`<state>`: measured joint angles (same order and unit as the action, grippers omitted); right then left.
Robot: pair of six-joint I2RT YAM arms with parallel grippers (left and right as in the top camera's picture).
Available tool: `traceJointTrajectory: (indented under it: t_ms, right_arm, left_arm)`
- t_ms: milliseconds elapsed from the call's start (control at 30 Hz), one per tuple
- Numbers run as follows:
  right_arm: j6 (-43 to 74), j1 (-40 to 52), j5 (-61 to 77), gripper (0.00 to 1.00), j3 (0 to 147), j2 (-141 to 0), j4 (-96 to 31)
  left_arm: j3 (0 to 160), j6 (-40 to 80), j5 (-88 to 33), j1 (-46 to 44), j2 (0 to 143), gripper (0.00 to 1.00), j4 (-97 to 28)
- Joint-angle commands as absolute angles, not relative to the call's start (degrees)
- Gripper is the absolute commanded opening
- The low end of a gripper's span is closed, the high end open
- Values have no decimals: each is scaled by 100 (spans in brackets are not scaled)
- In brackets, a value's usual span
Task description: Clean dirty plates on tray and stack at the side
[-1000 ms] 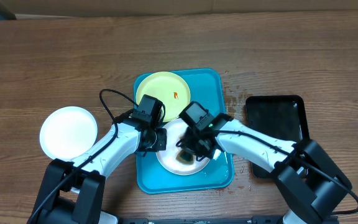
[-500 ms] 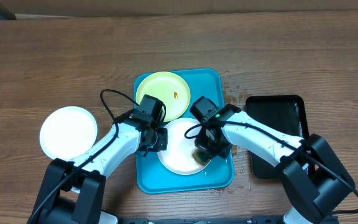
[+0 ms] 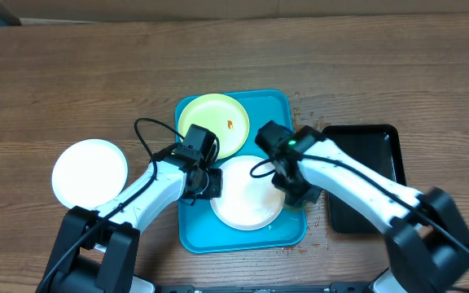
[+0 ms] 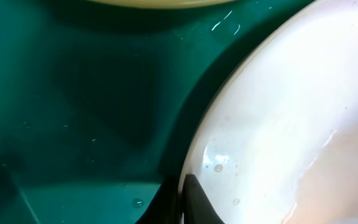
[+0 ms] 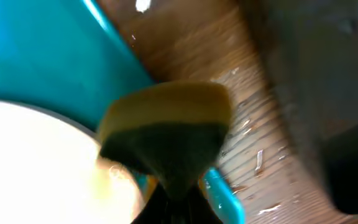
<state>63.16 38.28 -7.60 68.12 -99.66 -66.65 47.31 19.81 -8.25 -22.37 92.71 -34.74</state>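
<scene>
Across the tray (image 3: pixel 282 101), the white plate (image 3: pixel 247 199) now shows bare, while the yellow-green plate (image 3: pixel 206 122) behind it carries its smear. The sponge (image 5: pixel 166 134), pinched in the right gripper (image 3: pixel 295 194), has slid off to the tray's right rim. The left gripper (image 3: pixel 206 183) stays clamped on the white plate's edge, and putting the sponge in the black tray looks next.

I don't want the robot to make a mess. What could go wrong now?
The left jaws pinch only the rim of the white plate, so it might slip if lifted. The sponge in the right jaws hangs over the edge of the tray and could drip on the wooden table, already spotted with drops. The orange smear on the yellow-green plate might get missed.
</scene>
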Motion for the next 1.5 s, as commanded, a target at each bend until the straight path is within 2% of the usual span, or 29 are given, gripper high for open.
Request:
traceJointTrajectory:
  t_ms: [0,167,433,600,833,867,933,1000,1167,1467]
  right_arm:
    - [5946,3642,-1197,4,6834,-9148,-6637]
    - [5245,2982,-1017,4,6834,-8208,-6709]
    - [3603,1013,-281,4,6685,-7636,-6827]
    - [3446,172,-99,5,5789,-7664,-6211]
    - [3444,-344,735,8,4425,-7666,-4895]
    - [3444,-346,786,10,4375,-7666,-4821]
    - [3439,-346,784,25,4370,-7664,-4729]
    - [3374,-351,840,34,4453,-7660,-4812]
    - [2976,-362,1284,43,5085,-7537,-5275]
    - [2954,-366,1337,57,6213,-6923,-6326]
  left_arm:
    - [4613,2062,-235,-2171,9452,4,-3592]
    - [4613,1986,-237,-2174,9450,4,-3590]
    - [4628,1885,-454,-2174,9450,4,-3594]
    - [4630,1621,-552,-2178,9450,4,-3605]
    - [4668,1481,-773,-2178,9448,4,-3614]
    - [4678,1437,-805,-2178,9448,4,-3616]
    - [4724,1365,-864,-2178,9437,4,-3618]
    - [4814,1365,-864,-2178,9437,4,-3699]
    - [5352,1306,-858,-2178,9437,4,-4407]
    - [6757,1297,-998,-2235,9437,5,-5555]
